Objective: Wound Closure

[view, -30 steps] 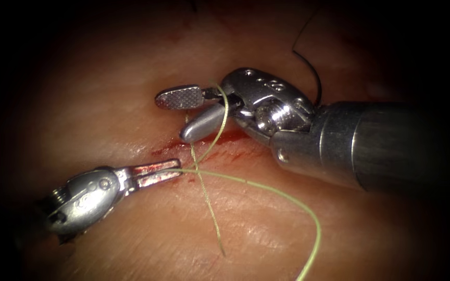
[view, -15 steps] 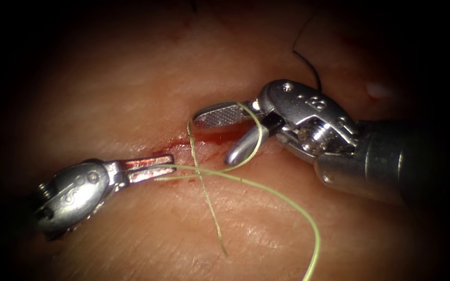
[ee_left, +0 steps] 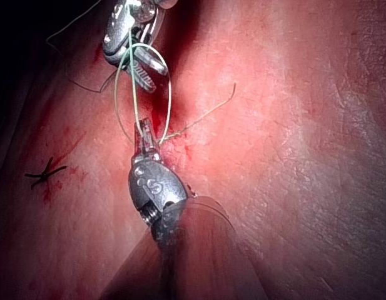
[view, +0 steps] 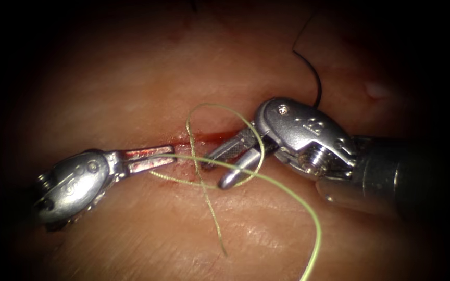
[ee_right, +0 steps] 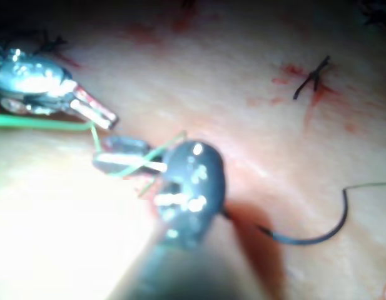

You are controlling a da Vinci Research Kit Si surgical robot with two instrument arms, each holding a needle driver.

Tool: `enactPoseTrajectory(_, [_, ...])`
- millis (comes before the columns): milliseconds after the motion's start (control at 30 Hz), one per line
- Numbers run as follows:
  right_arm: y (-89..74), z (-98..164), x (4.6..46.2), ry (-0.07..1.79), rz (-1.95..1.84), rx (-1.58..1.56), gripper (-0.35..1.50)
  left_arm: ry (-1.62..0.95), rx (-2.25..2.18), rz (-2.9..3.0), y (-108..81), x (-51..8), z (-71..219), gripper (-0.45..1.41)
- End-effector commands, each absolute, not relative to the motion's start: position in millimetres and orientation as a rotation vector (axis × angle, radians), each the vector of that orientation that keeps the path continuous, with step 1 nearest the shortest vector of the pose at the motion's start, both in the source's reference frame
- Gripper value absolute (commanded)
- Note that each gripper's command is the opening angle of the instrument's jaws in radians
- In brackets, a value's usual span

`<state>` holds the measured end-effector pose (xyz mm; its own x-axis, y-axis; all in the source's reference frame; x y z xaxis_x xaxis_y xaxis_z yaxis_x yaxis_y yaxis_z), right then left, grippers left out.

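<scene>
The left tool [view: 152, 159] is lying at the left end of the cut [view: 204, 139], its jaws closed on the green thread [view: 282, 195], which is running from the jaw tips toward the right and curving down across the tissue [view: 131, 88]. The right tool [view: 224, 166] is reaching in from the right with its jaws parted — a loop of the thread is sitting draped around them, arching over the cut, and the jaws themselves are gripping nothing. A free tail of thread is trailing downward over the tissue below the cut. Red fluid [view: 212, 137] is pooling along the cut between the two tools. The needle [view: 313, 78] is resting loose on the tissue behind the right tool — dark, curved, not in the tissue, and held by neither tool; the right wrist view is showing it [ee_right: 318, 234] lying beside the shaft.
</scene>
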<state>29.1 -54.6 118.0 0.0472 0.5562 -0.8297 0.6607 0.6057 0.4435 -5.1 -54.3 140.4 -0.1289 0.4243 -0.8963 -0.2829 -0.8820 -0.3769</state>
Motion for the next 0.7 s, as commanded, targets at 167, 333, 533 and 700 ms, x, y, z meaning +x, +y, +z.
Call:
enactPoseTrajectory(167, [-56.0,117.6,30.6,1.607,-0.139,1.053,0.09,-0.141,-1.692,2.054,-54.2,-6.4,142.1,-0.45])
enactPoseTrajectory(333, [-56.9,117.2,31.6,1.602,-0.160,1.064,0.22,-0.145,-1.683,2.070,-54.3,-7.1,142.8,-0.45])
enactPoseTrajectory(533, [-57.2,116.9,32.9,1.523,-0.274,1.112,0.93,-0.148,-1.682,2.078,-54.3,-6.8,143.3,-0.45])
enactPoseTrajectory(700, [-57.5,116.6,33.5,1.449,-0.372,1.148,1.09,-0.152,-1.682,2.077,-54.2,-6.8,143.0,-0.45])
